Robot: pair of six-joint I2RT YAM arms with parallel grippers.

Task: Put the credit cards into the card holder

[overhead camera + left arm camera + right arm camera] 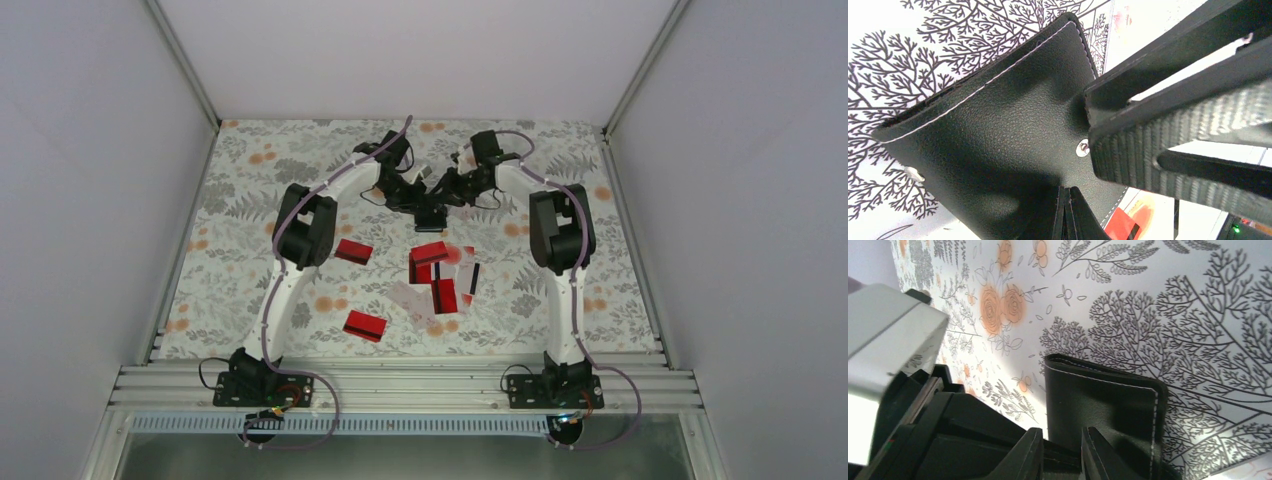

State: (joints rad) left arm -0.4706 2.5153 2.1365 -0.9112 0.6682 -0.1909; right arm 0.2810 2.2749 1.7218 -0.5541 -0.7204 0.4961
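Credit cards (432,262) are lying loose on counter (250,200), none inserted; left fingers (1078,216) are clamping card holder (998,130).

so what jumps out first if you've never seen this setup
The black card holder at the far middle of the flowered table, pinched by the left fingers. Next, the red credit cards scattered loose nearer the arm bases.
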